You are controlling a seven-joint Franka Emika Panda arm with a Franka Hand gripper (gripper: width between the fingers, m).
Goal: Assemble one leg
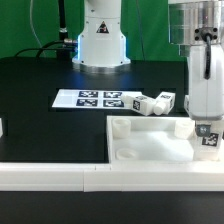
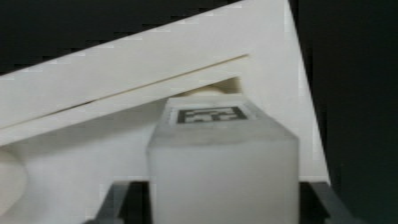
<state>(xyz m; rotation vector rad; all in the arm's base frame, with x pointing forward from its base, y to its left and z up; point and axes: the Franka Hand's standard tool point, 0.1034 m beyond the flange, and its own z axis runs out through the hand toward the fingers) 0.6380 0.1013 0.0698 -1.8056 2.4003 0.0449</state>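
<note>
My gripper (image 1: 206, 128) is shut on a white leg (image 1: 209, 139) with a black-and-white tag and holds it upright over the near corner, at the exterior view's right, of the large flat white panel (image 1: 150, 150). In the wrist view the leg (image 2: 217, 160) fills the space between my dark fingers (image 2: 128, 205), its tagged end pointing at the panel's corner (image 2: 196, 75). I cannot tell whether the leg touches the panel. Two more legs (image 1: 150, 103) lie on the black table behind the panel.
The marker board (image 1: 92, 98) lies on the table behind the panel, beside the loose legs. A white rail (image 1: 50, 172) runs along the table's front edge. The robot base (image 1: 100, 40) stands at the back. A round socket (image 1: 128, 156) shows on the panel.
</note>
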